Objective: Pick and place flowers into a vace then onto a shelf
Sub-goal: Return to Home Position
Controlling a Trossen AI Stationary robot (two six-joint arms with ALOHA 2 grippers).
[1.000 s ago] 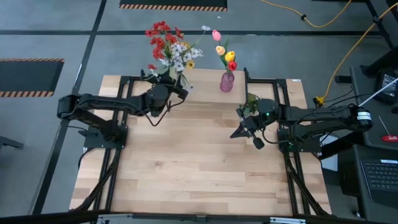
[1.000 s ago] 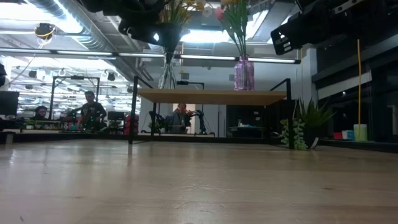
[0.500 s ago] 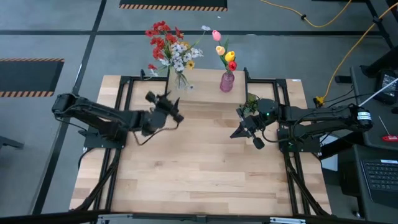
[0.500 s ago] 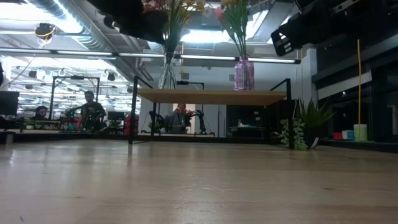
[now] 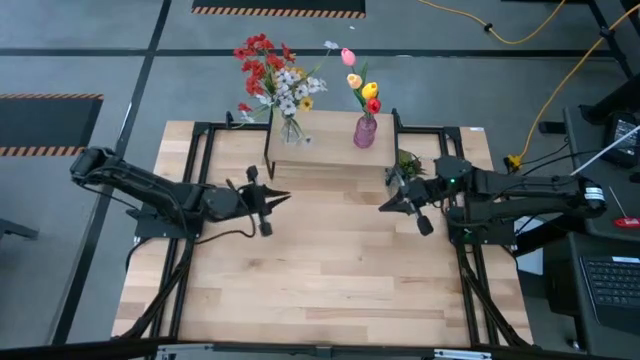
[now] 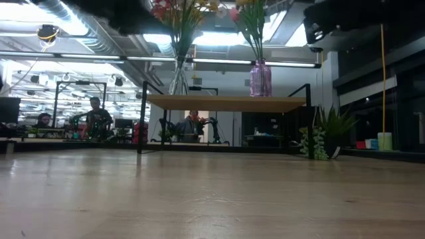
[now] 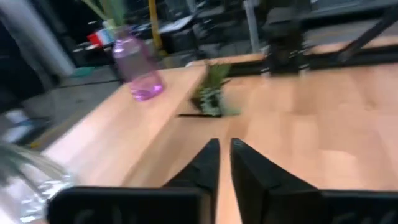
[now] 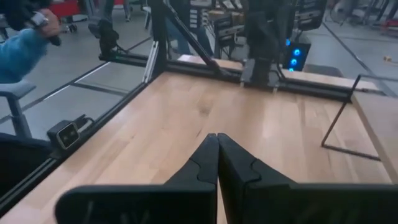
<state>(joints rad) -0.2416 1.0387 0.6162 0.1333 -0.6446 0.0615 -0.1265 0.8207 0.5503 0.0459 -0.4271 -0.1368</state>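
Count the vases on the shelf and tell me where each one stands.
2. The clear vase stands near the left end of the shelf; the pink vase stands near its right end. None looks hidden.

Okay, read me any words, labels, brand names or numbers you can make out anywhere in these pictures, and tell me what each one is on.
None can be read.
Purple vase and clear vase on the shelf: no label showing.
Keyboard beside the table: keys too small to read.
Left claw and right claw: no markings visible.
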